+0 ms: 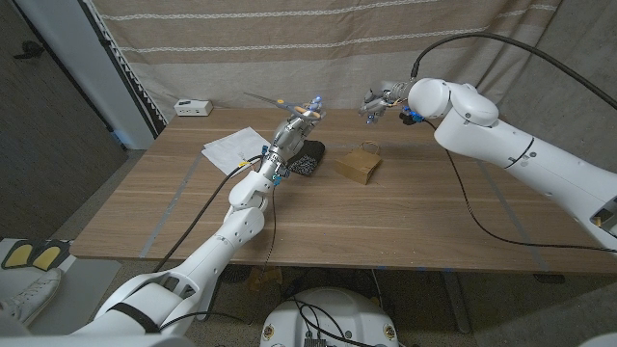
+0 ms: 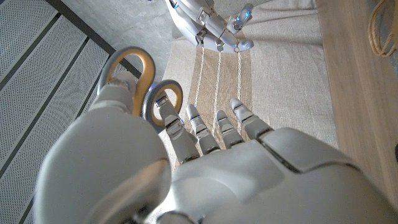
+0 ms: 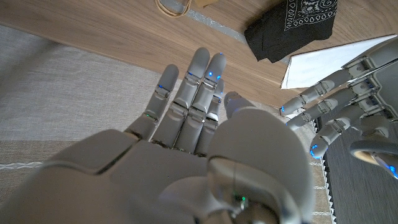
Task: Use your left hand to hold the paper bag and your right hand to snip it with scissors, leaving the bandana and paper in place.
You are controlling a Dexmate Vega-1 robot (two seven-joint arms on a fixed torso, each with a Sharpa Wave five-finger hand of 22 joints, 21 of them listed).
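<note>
On the table: one paper bag, one bandana, one paper; left hand grips scissors, right hand fingers spread, empty.

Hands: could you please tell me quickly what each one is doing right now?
Left hand: holding the yellow-handled metal scissors, raised above the table.
Right hand: open, holding nothing.

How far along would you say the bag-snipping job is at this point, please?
Early. The left hand holds the yellow-handled scissors raised above the table, though the task gives them to the right hand, which hangs open and empty in the air. The small brown paper bag stands untouched and uncut. The black patterned bandana and white paper sheet lie in place.
</note>
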